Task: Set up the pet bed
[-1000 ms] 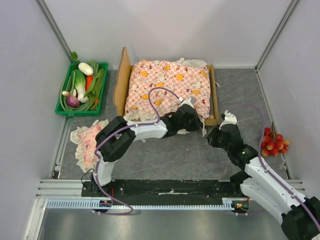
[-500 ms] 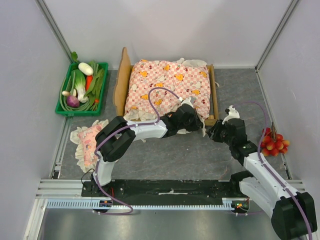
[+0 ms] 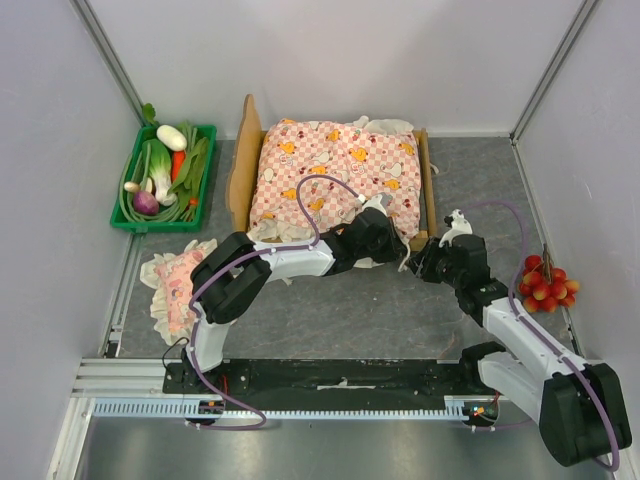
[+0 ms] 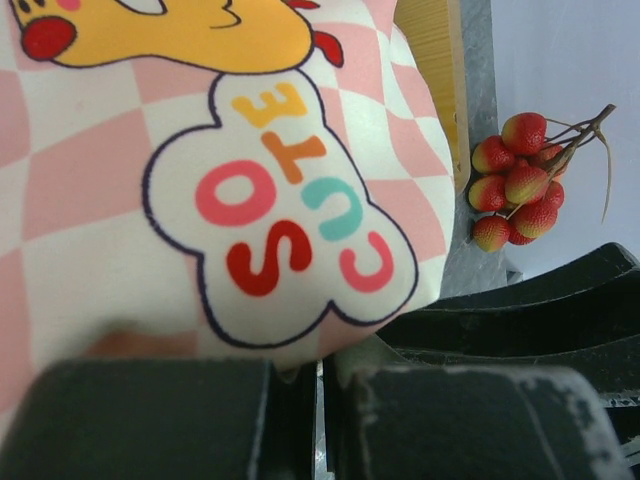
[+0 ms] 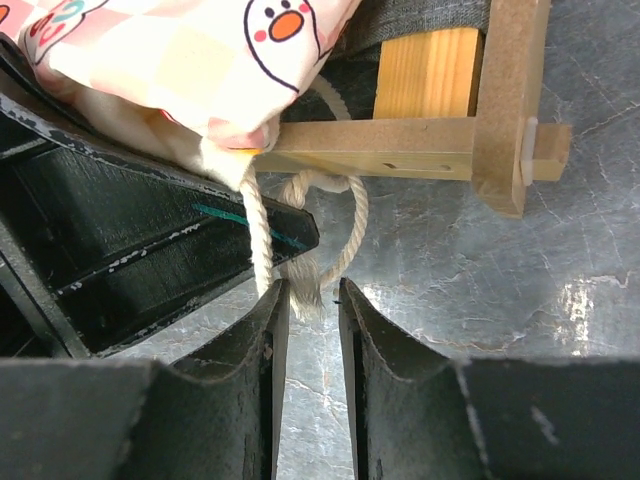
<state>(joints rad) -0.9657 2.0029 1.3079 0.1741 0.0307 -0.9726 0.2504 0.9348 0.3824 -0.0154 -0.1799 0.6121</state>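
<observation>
Left gripper (image 4: 322, 380) shut by the mattress (image 3: 335, 165), right gripper (image 5: 305, 300) ajar: your stiff, light-looking pet bed (image 3: 241, 170) suited a grip on its rail (image 5: 400, 148).

Bright even light, soft shadows, blurred wrist-view foregrounds, slight glare

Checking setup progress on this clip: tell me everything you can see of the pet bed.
The pet bed is a light-wood rectangular frame with a curved headboard upright at its left end. It sits flat toward the back of the grey table. The right wrist view shows its near right corner: jointed rails, a protruding peg and a dark grey fabric base. A pink-checked mattress fills it and spills over the near rail. A cream cord hangs by that corner.
</observation>
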